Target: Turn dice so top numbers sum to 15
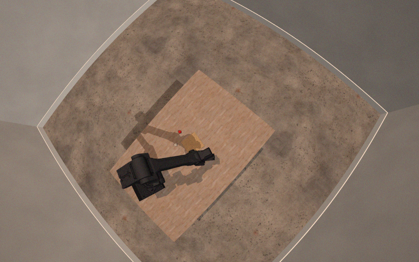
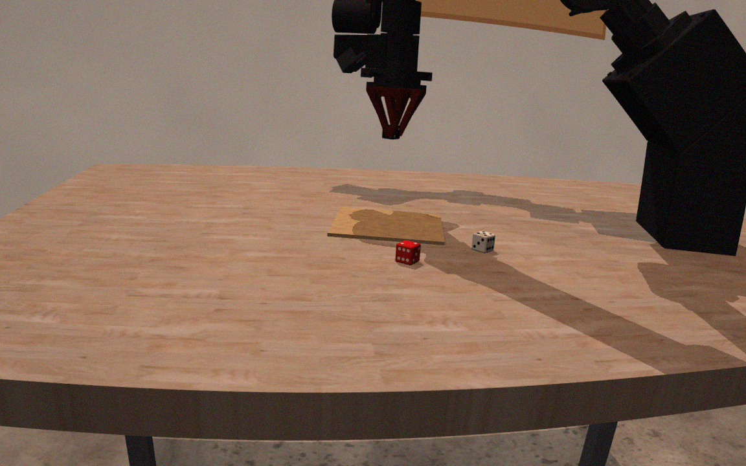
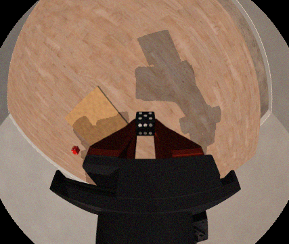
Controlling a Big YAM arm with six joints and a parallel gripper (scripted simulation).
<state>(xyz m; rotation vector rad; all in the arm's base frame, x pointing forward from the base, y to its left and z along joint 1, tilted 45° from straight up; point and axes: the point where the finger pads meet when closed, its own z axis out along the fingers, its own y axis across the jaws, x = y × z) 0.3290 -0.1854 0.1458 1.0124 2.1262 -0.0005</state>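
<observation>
Hand (image 2: 392, 134) raised mid-table, gripping my black die (image 3: 144, 123) for turning; mat (image 2: 388, 225) below, red die (image 2: 407, 252) beside it.

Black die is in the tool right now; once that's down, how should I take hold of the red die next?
The red die sits square on the table, just off the mat edge, with the white die well apart. Come straight down from above and pinch two opposite vertical faces, probably the pair parallel to the mat edge, so neither finger lands on the mat.
</observation>
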